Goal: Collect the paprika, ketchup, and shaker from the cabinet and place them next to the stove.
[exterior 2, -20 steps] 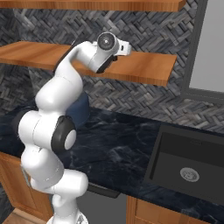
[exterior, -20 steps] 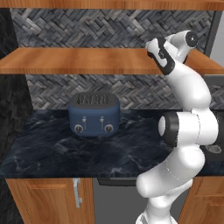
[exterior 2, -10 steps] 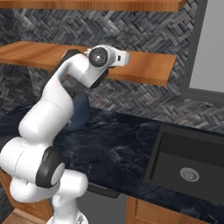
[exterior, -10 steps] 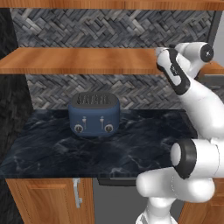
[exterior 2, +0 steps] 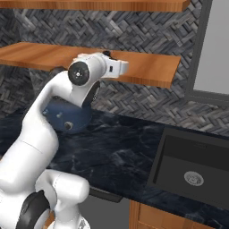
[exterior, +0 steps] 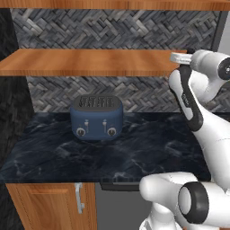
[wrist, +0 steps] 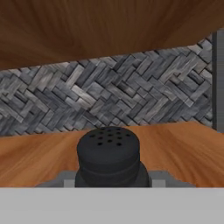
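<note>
Hand [wrist: 112,181] clamped round shaker [wrist: 109,153] over cabinet [wrist: 175,148] shelf board; fingertips hidden, shaker base cut off

Matt dark shaker [wrist: 108,153], wooden shelf [wrist: 175,148]

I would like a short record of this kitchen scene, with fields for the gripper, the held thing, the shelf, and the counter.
gripper: shut on the shaker, at the shelf's right end
held thing: dark cylinder with a holed top, upright, seen in the hand view
shelf: orange-brown wooden board of the cabinet, herringbone tile wall behind
counter: dark marble, blue toaster on it, black sink to the right
</note>
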Tool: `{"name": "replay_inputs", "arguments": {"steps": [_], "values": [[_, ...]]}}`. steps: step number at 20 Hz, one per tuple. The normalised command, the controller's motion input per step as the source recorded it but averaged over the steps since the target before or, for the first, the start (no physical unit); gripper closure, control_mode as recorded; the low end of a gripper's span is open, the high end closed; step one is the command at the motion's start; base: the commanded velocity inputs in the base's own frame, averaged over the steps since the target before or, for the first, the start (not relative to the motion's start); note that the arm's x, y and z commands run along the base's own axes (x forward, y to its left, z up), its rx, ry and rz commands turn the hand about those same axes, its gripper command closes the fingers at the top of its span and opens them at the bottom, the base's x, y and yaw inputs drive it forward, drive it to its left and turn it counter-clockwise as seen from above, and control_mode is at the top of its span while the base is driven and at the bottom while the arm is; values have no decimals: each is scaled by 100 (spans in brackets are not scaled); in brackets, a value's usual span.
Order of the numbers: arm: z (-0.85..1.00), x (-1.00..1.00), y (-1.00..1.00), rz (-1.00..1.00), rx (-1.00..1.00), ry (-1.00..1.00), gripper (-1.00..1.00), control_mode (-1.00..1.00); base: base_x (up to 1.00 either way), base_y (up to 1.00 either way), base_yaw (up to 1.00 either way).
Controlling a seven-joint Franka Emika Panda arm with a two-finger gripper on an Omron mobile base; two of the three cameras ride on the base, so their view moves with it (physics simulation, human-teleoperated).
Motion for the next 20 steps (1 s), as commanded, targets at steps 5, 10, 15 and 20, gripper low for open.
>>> {"name": "replay_inputs", "arguments": {"steps": [5, 10, 15, 20], "values": [[32, -100, 0, -14, 0, 0, 100, -100, 0, 0, 0], [31, -94, 0, -14, 0, 0, 100, -100, 0, 0, 0], [28, -77, 0, -14, 0, 0, 100, -100, 0, 0, 0], [15, -58, 0, -16, 0, 0, 100, -100, 0, 0, 0]]}}
